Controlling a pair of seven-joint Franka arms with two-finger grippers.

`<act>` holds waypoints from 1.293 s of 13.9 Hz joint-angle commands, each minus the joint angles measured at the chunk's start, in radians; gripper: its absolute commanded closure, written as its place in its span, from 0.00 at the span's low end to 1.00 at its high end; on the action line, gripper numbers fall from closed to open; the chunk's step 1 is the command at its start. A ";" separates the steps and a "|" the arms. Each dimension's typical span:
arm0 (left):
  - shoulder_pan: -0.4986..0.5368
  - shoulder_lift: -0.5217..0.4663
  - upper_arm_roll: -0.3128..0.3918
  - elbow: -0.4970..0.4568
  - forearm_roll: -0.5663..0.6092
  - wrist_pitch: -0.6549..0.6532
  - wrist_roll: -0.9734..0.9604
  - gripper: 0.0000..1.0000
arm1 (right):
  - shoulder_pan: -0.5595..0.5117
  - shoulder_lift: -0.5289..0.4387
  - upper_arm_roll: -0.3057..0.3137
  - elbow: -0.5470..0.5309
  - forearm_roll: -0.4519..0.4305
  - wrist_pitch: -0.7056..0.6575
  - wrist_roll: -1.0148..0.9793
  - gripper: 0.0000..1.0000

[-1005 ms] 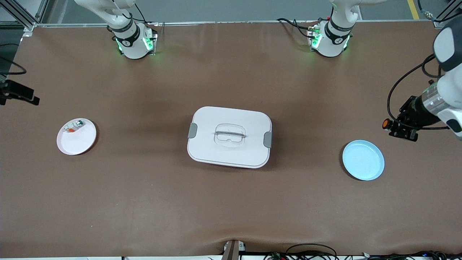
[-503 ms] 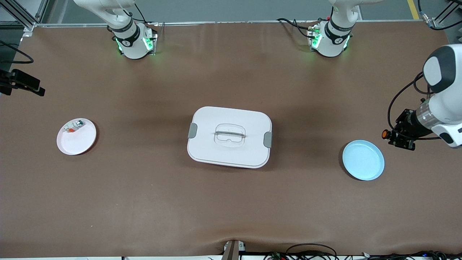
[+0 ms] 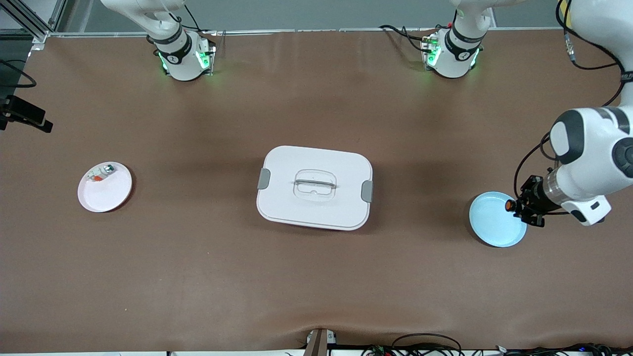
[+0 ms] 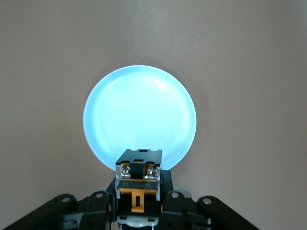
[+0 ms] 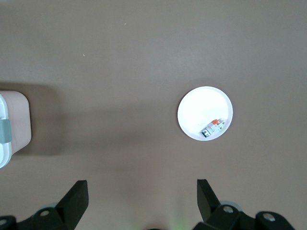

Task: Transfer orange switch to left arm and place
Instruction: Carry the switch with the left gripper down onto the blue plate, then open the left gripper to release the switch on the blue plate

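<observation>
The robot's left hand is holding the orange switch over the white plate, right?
Not quite. The left hand does hold the orange switch, but it is over the light blue plate, as the front view shows. The white plate sits at the right arm's end of the table with a small white part on it.

left gripper (image 3: 514,206) clamped, right gripper (image 5: 141,201) spread wide

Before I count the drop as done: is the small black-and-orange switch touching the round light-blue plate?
No. The left gripper, shut on the orange switch, is over the blue plate's edge in the front view; the switch is still well above the plate.
</observation>
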 commanded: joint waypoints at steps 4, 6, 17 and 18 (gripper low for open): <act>0.004 0.116 0.007 0.017 0.005 0.119 -0.016 1.00 | 0.004 -0.030 -0.008 -0.025 0.003 -0.001 0.014 0.00; 0.008 0.144 0.012 0.017 0.005 0.139 -0.014 1.00 | -0.012 -0.034 -0.004 -0.025 0.005 -0.001 0.016 0.00; 0.021 0.211 0.038 0.014 0.048 0.147 -0.016 1.00 | -0.062 -0.061 0.047 -0.028 0.019 0.004 0.002 0.00; 0.029 0.216 0.036 0.012 0.048 0.147 -0.016 1.00 | -0.062 -0.061 0.047 -0.028 0.019 0.004 -0.001 0.00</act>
